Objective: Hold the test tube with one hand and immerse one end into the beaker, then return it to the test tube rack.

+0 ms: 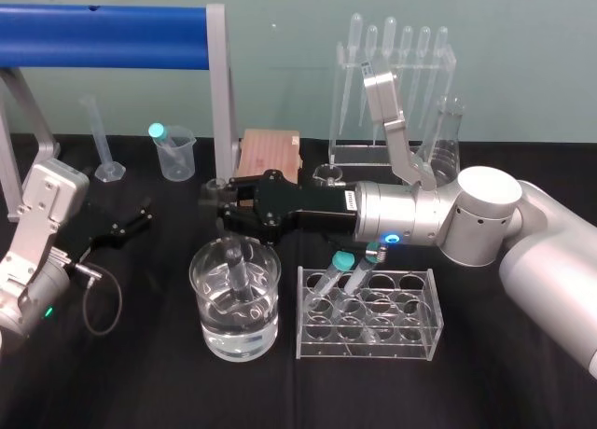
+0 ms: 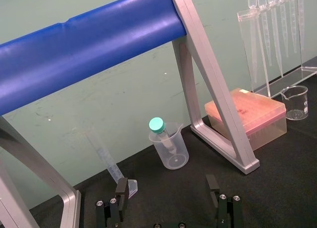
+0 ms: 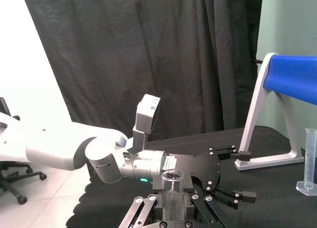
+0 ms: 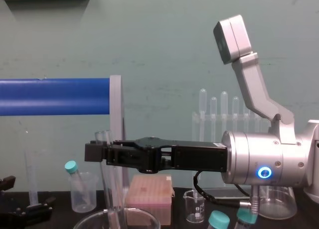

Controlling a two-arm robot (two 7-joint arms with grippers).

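**Right claw holds the test tube in the beaker**

At the front of the black desk [image 1: 140, 373] stands the big round beaker [image 1: 235, 303]. It has water [image 1: 239, 328] in its lower part. Just beside it, on the robot's right, stands the clear test tube rack [image 1: 303, 328]. Two teal-capped tubes [image 1: 343, 261] lean in its back row.

The test tube [image 1: 236, 266] leans a little, with its lower end down inside the beaker. I cannot tell if the tip touches the water. Its open top sticks up above the beaker's rim.

The right claw [image 1: 216, 205] reaches in from the right, above the beaker. Its black fingers are closed on the upper part of the test tube, just under the rim. From the chest, the tube [image 4: 107, 179] slants down to the right below the claw [image 4: 99, 152].

The left claw [image 1: 140, 216] sits low over the desk, off to the left and well apart from the beaker. Its fingers are spread wide and hold nothing.

Farther back are a small plastic cup [image 1: 175, 154] with a teal-capped tube in it, a brown box [image 1: 270, 151] and a row of pipettes [image 1: 392, 47]. A blue bar [image 1: 103, 35] runs across the back.
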